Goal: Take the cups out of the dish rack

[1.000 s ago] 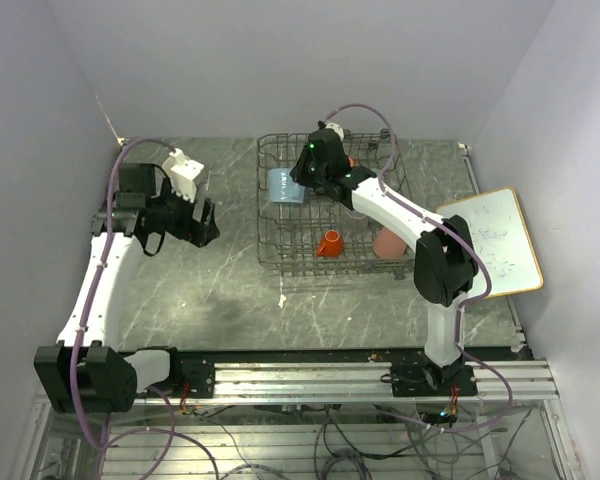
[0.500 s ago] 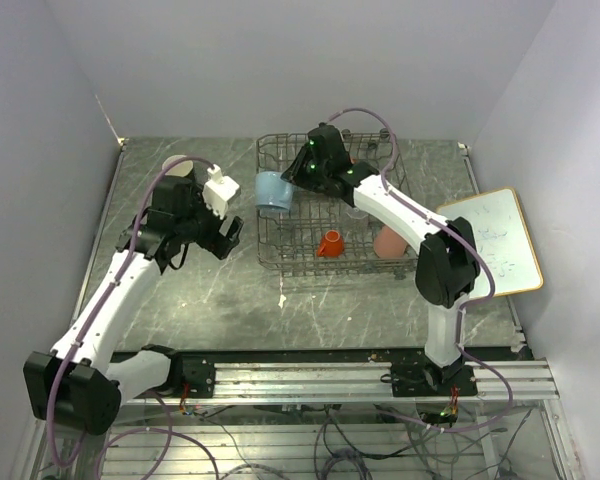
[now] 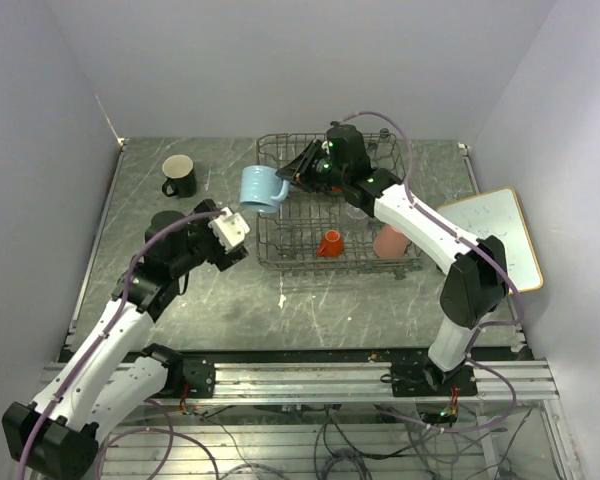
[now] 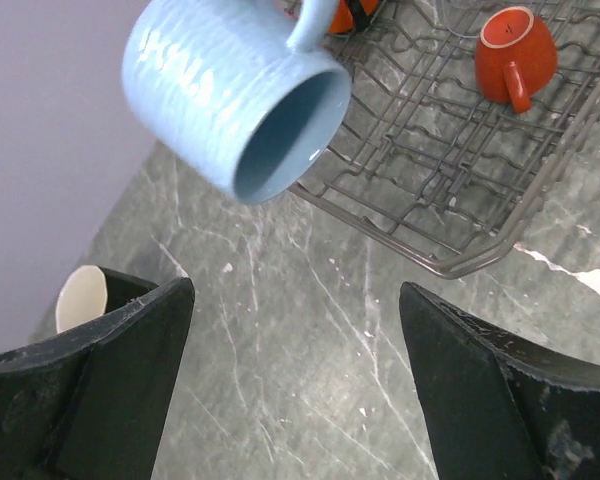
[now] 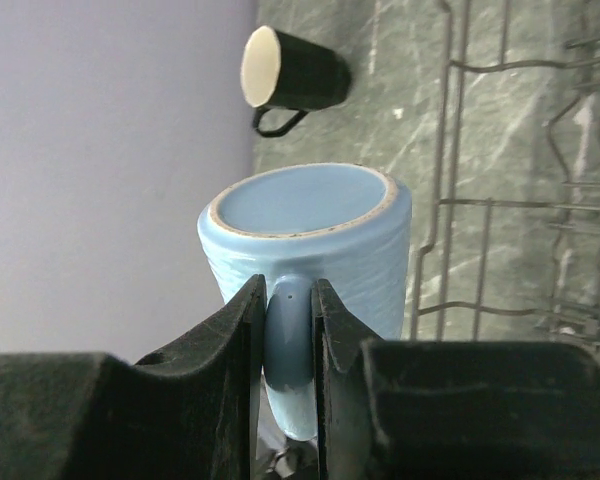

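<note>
The right gripper (image 5: 288, 300) is clamped on the handle of the light blue mug (image 3: 258, 188). The mug is up in the air by the left side of the dish rack (image 3: 300, 266). The left gripper (image 4: 295, 300) is near it, fingers wide apart, holding nothing.

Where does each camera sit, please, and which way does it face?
Top external: above and behind the robot, looking down on the table and dish rack; left arm and right arm show.
Left wrist: on the left arm, facing down past the open left claw at the light blue mug.
Right wrist: looking along the right claw, shut on that mug's handle, toward the black mug.
Shared: all three show the light blue mug.
</note>
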Available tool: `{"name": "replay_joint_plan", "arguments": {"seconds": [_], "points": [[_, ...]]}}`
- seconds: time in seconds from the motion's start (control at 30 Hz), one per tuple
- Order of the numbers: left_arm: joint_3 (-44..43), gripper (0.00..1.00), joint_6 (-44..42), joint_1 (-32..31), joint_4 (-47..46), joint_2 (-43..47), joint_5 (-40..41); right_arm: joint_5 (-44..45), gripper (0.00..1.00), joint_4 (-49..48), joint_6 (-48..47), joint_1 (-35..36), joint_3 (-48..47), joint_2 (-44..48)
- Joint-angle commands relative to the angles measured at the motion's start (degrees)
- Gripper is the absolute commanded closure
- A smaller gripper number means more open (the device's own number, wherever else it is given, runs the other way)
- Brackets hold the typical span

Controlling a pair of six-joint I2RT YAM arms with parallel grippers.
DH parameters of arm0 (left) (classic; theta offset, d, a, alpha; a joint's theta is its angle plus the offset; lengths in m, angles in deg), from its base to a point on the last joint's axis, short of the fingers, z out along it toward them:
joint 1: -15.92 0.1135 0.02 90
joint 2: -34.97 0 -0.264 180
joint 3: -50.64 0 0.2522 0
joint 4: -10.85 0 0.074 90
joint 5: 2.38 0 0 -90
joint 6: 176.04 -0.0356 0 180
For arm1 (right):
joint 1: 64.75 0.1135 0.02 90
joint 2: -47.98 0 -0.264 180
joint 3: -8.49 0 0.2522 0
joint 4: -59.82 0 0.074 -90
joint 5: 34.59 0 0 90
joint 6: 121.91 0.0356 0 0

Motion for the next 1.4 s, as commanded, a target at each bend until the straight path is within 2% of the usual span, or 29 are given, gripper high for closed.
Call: {"name": "replay_joint_plan", "arguments": {"seconds": [0.0, 0.33, 0.63, 0.87, 1.0, 1.13, 1.3, 1.33, 1.37], "points": [[2.8, 0.06, -3.8, -3.5, -11.2, 2.5, 5.9, -6.5, 1.00, -10.4, 6.9, 0.2, 0.1, 2.9], [9.1, 0.16, -8.4, -5.4, -23.3, 7.4, 12.5, -12.3, 1.00, -17.5, 14.3, 1.9, 2.6, 4.7], [9.7, 0.22, -11.3, -5.4, -27.2, 8.5, 16.6, -14.4, 1.00, -23.5, 19.6, 4.5, 7.4, 7.5], [8.4, 0.25, -12.8, -5.4, -24.1, 9.5, 16.2, -17.2, 1.00, -29.2, 24.3, 6.4, 9.9, 8.3], [8.2, 0.44, -13.6, -5.4, -22.8, 10.1, 15.7, -18.9, 1.00, -32.8, 27.1, 6.4, 12.0, 8.4], [7.7, 0.69, -14.2, -5.4, -22.1, 11.6, 10.6, -21.5, 1.00, -35.1, 28.8, 6.8, 11.8, 6.9], [6.2, 0.92, -17.3, -5.4, -18.0, 9.1, 12.7, -22.9, 1.00, -34.9, 28.0, 6.9, 10.8, 5.6], [5.8, 0.93, -17.1, -5.4, -17.3, 8.3, 13.5, -22.9, 1.00, -34.2, 27.3, 6.9, 10.6, 5.6], [5.2, 0.93, -16.4, -5.4, -16.7, 7.6, 14.4, -22.8, 0.92, -33.4, 26.4, 6.9, 10.4, 5.6]]}}
